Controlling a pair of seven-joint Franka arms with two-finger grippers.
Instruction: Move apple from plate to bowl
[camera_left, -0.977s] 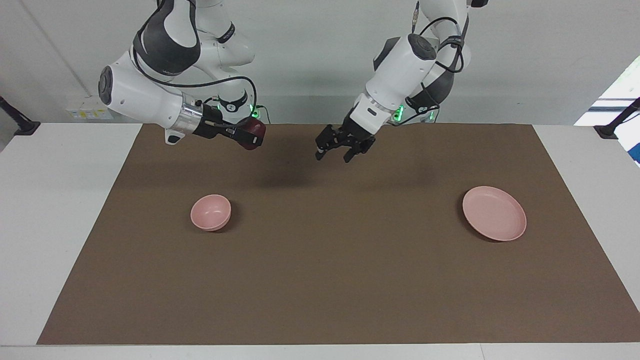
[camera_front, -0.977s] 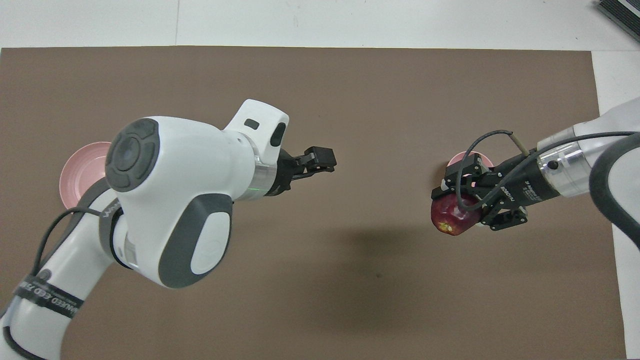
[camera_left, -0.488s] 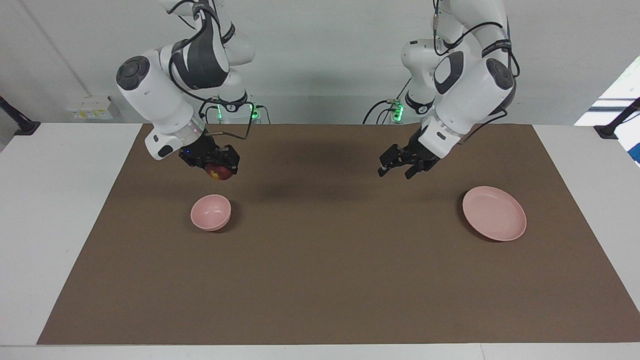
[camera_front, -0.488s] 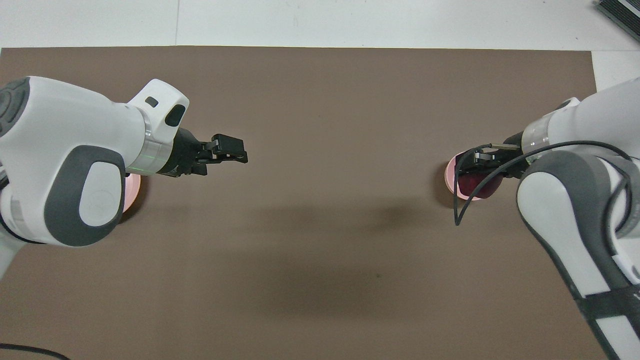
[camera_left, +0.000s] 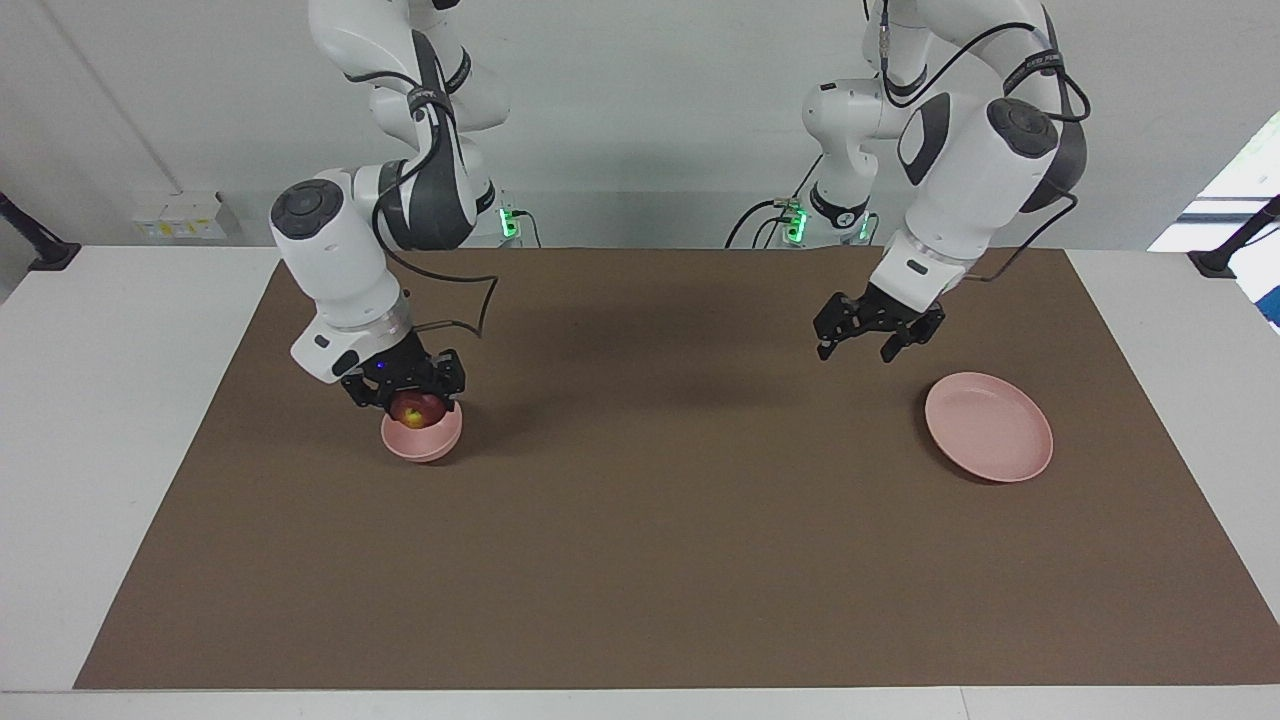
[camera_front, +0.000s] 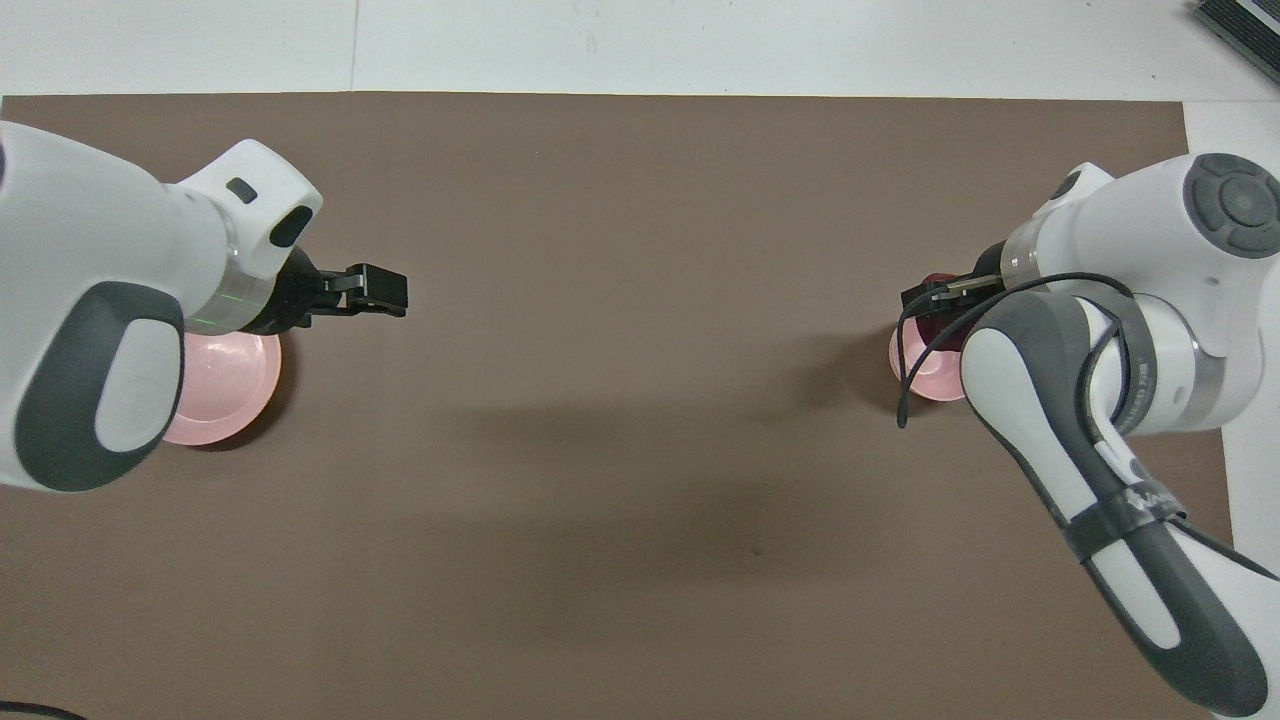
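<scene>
My right gripper (camera_left: 412, 403) is shut on the dark red apple (camera_left: 417, 410) and holds it above the small pink bowl (camera_left: 430, 442), toward the right arm's end of the mat. In the overhead view the right arm covers most of the bowl (camera_front: 915, 372), and only a dark red sliver of the apple (camera_front: 940, 284) shows. The wide pink plate (camera_left: 988, 428) lies bare toward the left arm's end; it is partly under the left arm in the overhead view (camera_front: 225, 385). My left gripper (camera_left: 855, 347) hangs open and empty over the mat beside the plate.
A brown mat (camera_left: 640, 560) covers most of the white table (camera_left: 110, 420). Nothing else lies on it. A cable loop (camera_left: 480, 300) hangs from the right wrist.
My right gripper has swung the apple toward the right arm's end and lowered it from high above the mat to just above the bowl. My left gripper has drawn back toward the plate, still open.
</scene>
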